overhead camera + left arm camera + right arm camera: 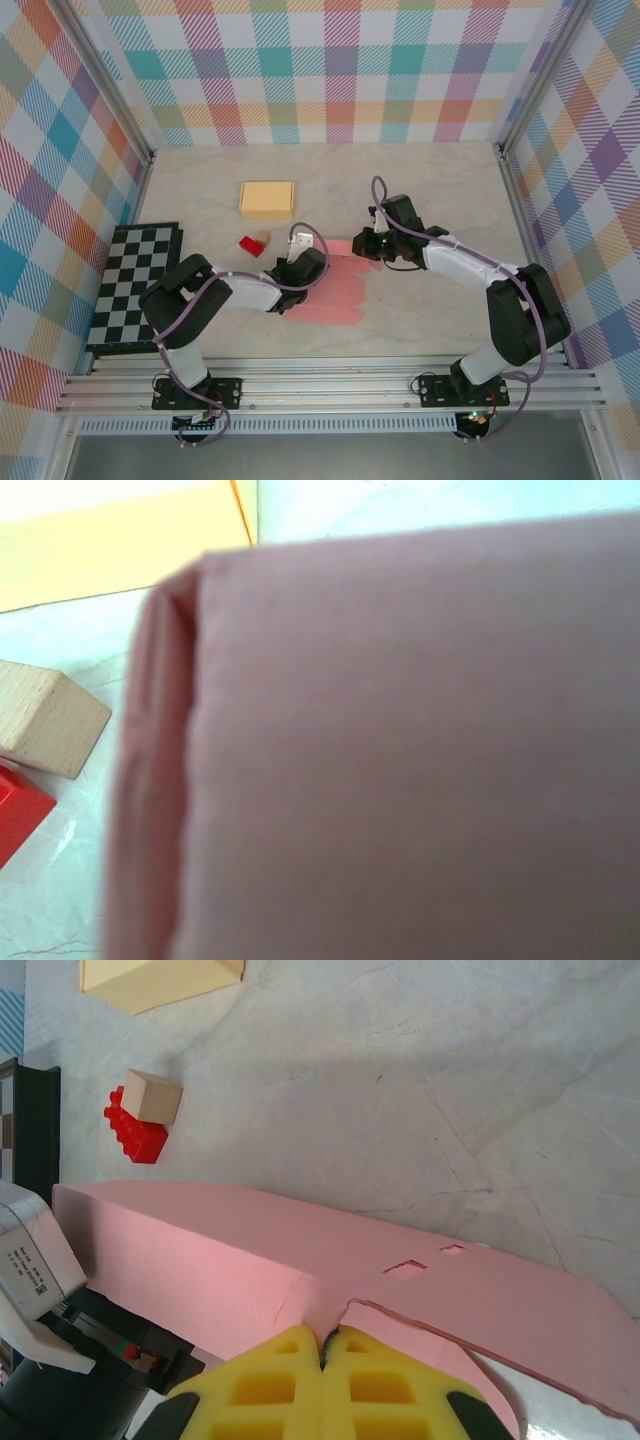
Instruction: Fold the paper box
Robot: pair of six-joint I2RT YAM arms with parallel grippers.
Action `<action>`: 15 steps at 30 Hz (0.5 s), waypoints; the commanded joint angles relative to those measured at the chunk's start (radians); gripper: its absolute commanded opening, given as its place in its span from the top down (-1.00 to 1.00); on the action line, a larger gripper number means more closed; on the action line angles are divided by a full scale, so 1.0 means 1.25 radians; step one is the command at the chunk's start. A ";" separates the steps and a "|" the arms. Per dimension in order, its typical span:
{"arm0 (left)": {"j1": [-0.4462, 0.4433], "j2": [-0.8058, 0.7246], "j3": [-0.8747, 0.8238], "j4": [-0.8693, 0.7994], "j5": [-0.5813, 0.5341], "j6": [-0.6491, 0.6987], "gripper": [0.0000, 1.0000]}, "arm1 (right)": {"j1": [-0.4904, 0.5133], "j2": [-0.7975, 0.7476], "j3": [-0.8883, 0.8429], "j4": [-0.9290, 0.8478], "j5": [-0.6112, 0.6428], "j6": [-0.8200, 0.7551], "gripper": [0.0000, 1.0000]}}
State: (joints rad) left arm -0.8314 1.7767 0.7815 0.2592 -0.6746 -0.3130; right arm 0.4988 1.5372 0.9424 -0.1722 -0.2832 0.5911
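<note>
Marbled grey table (430, 180) holds the pink paper box (335, 295) at centre, with the left gripper (300, 268) clamped on its left end. Left wrist view: the box looms close beside a wooden block (50, 720) and red brick (15, 805). Right wrist view: the right gripper (322, 1338) has its 2 yellow fingers (270, 1385) pressed together, pinching a flap's edge.

open table top (450, 190) beyond and right of the pink paper box (335, 295), yellow box (267, 199) far left, red brick (250, 246) touching wooden block (264, 239) nearer, checkerboard (135, 285) at left edge
</note>
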 commanded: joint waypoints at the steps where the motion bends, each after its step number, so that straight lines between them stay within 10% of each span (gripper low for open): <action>1: 0.013 -0.025 0.044 -0.042 0.003 -0.035 1.00 | 0.005 0.014 0.029 0.014 0.014 -0.016 0.86; 8: 0.039 -0.006 0.092 -0.111 -0.011 -0.104 1.00 | 0.003 -0.068 0.051 -0.080 0.096 -0.083 0.38; 15: 0.068 0.003 0.112 -0.142 -0.002 -0.117 1.00 | -0.004 -0.096 -0.030 -0.009 0.151 -0.093 0.42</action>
State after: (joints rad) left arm -0.7673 1.7771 0.9024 0.1249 -0.6731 -0.4274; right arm 0.4988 1.4292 0.9565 -0.2234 -0.1375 0.4980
